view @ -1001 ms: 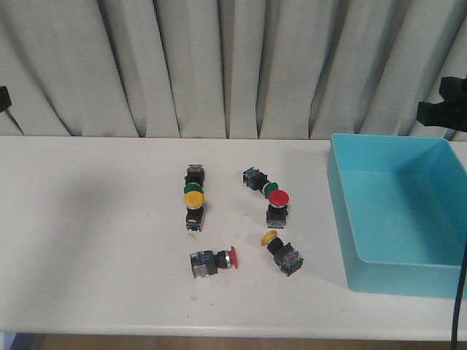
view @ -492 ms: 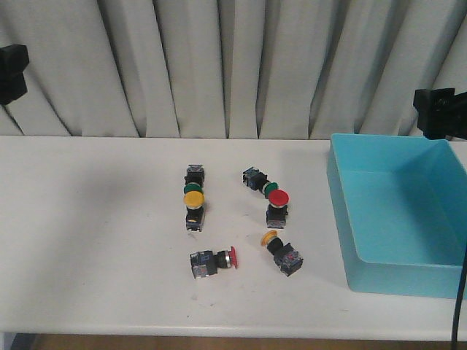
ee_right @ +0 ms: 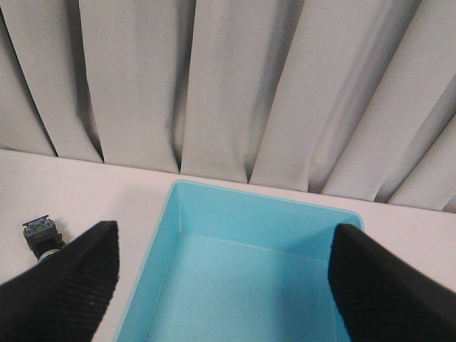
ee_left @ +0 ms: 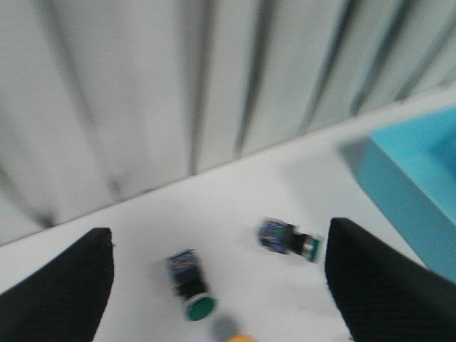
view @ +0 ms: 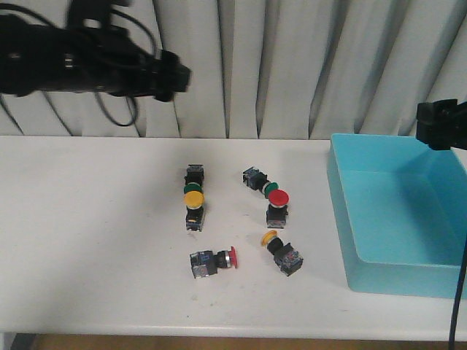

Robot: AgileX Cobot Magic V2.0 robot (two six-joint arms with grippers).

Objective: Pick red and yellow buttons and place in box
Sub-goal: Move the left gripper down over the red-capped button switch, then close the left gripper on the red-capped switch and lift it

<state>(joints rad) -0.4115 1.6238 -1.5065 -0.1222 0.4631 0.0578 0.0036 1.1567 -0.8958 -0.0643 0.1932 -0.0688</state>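
Two red buttons lie mid-table: one upright (view: 278, 197), one on its side (view: 222, 259). Two yellow buttons are there too: one (view: 193, 198) left of centre, one (view: 271, 238) tilted nearer the front. The turquoise box (view: 343, 219) stands at the right with nothing in it. My left gripper (view: 171, 76) hangs high above the back of the table, open, nothing between its fingers (ee_left: 57, 285); a yellow cap (ee_left: 239, 338) shows just below. My right gripper (view: 440, 125) hovers open over the box (ee_right: 263, 203), holding nothing.
Two green-capped switches lie among the others, one behind the left yellow button (view: 194, 176) (ee_left: 191, 281) and one behind the upright red button (view: 255, 179) (ee_left: 288, 239). A grey curtain hangs behind the table. The table's front edge runs close to the near buttons.
My left arm has swung in from the left edge to high above the table's back, toward the buttons. The right gripper has barely shifted. No button has moved.
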